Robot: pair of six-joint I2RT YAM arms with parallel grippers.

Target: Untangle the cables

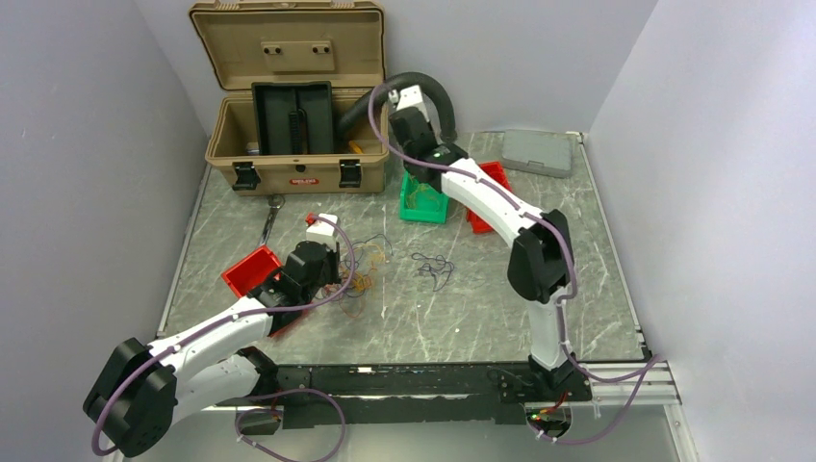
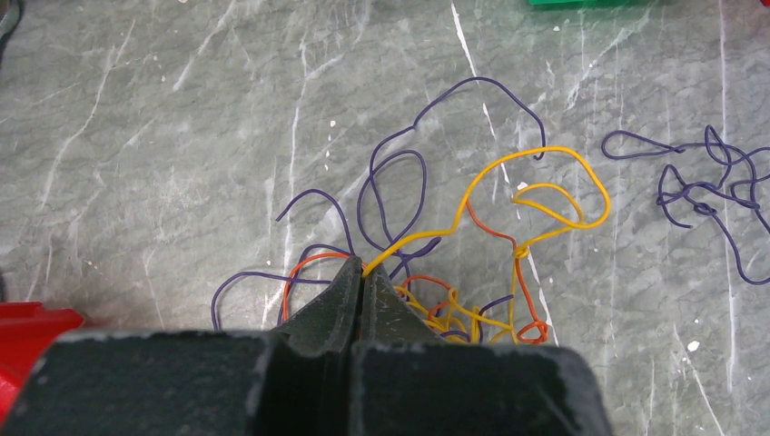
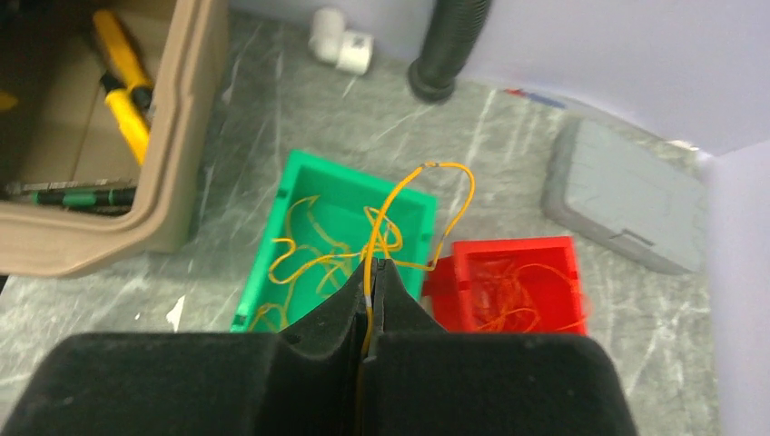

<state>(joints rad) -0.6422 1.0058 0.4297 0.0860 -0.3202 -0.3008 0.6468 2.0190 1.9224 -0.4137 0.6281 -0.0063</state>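
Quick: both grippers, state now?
Left gripper: closed on a thin yellow wire.
Right gripper: closed on another thin yellow wire over the green plastic bin.

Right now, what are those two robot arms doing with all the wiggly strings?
They seem to be sorting tangled wires by colour. The left gripper is shut on a yellow wire in the tangled pile on the table. The right gripper holds another yellow strand over the green bin, which has yellow wires in it. The red bin beside it has orange ones.
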